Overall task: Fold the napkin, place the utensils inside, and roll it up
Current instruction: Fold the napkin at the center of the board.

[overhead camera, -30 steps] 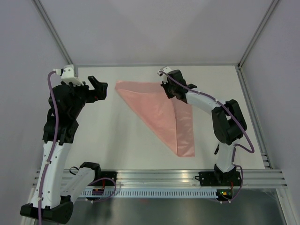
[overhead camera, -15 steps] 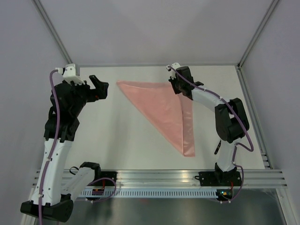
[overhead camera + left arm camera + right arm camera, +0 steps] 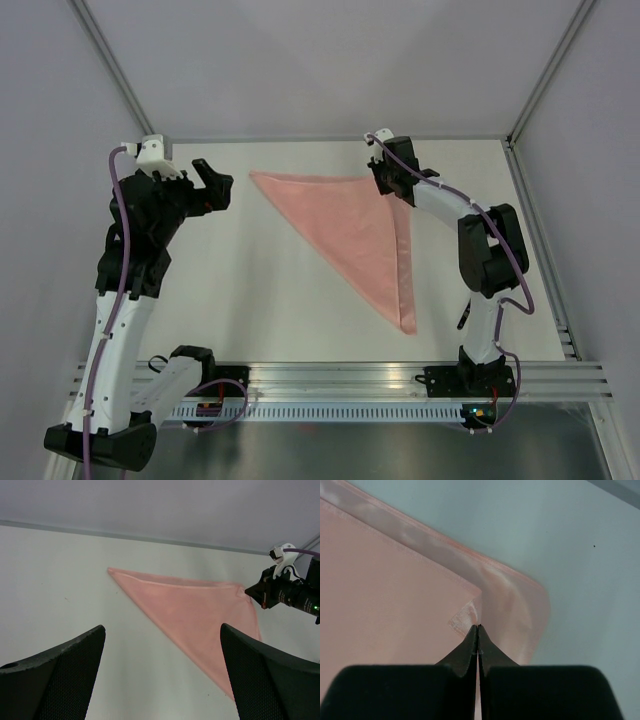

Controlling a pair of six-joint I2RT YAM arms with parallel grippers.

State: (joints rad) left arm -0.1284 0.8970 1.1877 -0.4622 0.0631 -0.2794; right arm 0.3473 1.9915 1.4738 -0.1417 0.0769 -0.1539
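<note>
Napkin (image 3: pixel 355 225) lay folded into a triangle across the upper middle of the tabletop (image 3: pixel 250 290), its long point reaching toward the lower right. Right claw (image 3: pixel 478 628) was pinched together on the top layer's corner at the triangle's upper right. Left claw (image 3: pixel 212 188) hung spread apart at upper left, well clear of it.

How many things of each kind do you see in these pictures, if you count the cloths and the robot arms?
Pink napkin: 1
Robot arms: 2, the left gripper with its fingers open and the right gripper with its fingers shut on a corner of the napkin
Total: 3
</note>
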